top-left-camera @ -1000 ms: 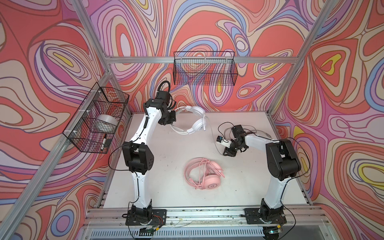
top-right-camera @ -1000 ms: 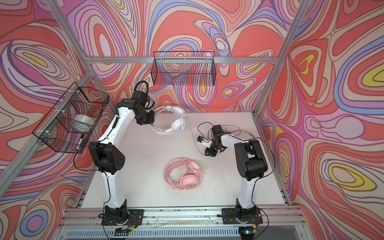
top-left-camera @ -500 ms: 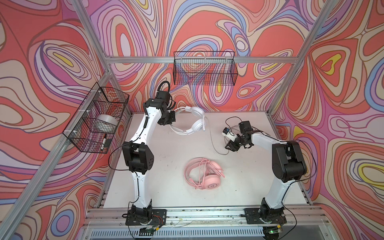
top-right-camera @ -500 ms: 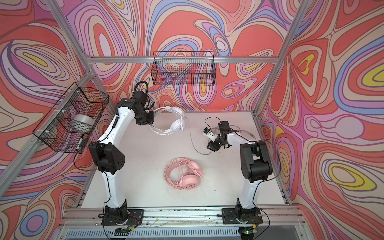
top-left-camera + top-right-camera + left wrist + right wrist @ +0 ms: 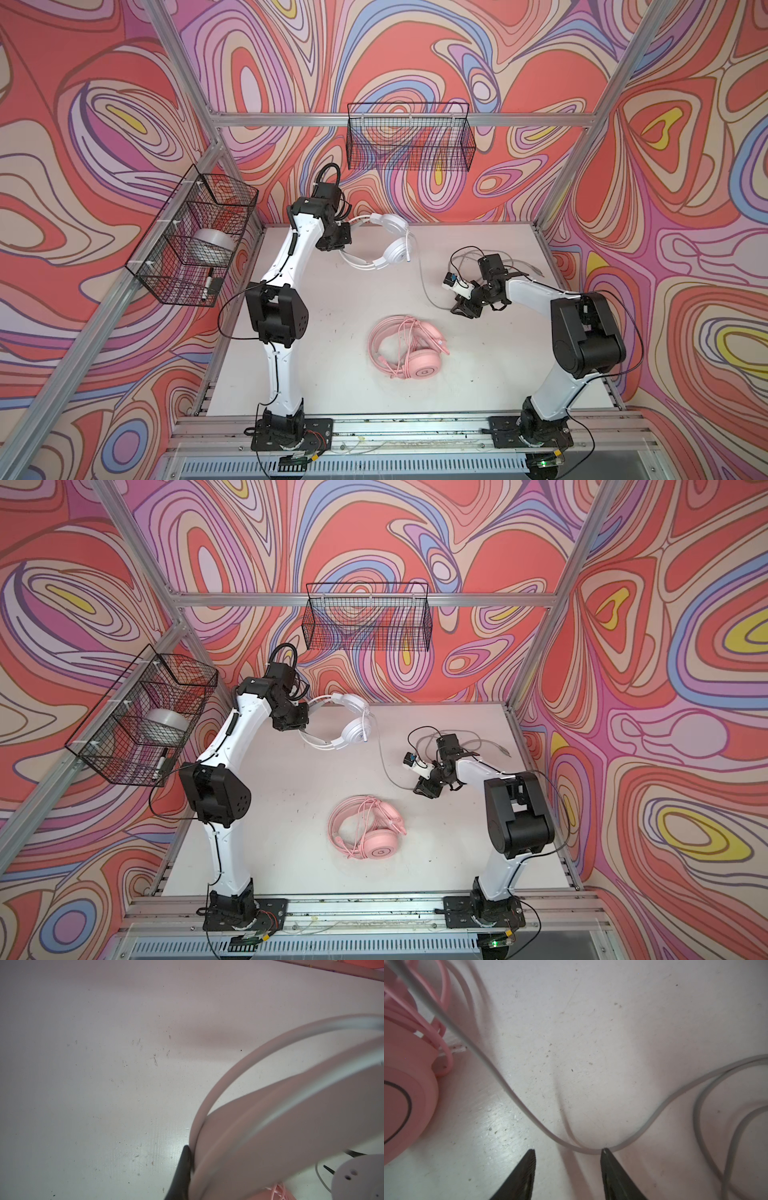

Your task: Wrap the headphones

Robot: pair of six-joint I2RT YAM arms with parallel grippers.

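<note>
White table (image 5: 332,320): left gripper (image 5: 340,245) is clamped on the white headphones (image 5: 395,253). Right gripper (image 5: 568,1152), fingers apart, must pinch the grey cable (image 5: 529,1114) to wind it.

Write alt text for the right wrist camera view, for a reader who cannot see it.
The right gripper has its two black fingers apart over a white table, with a loose grey-white cable curving past their tips and apparently touching one. At the frame's edge lies a pink headset with its pink cable looped over it.
</note>
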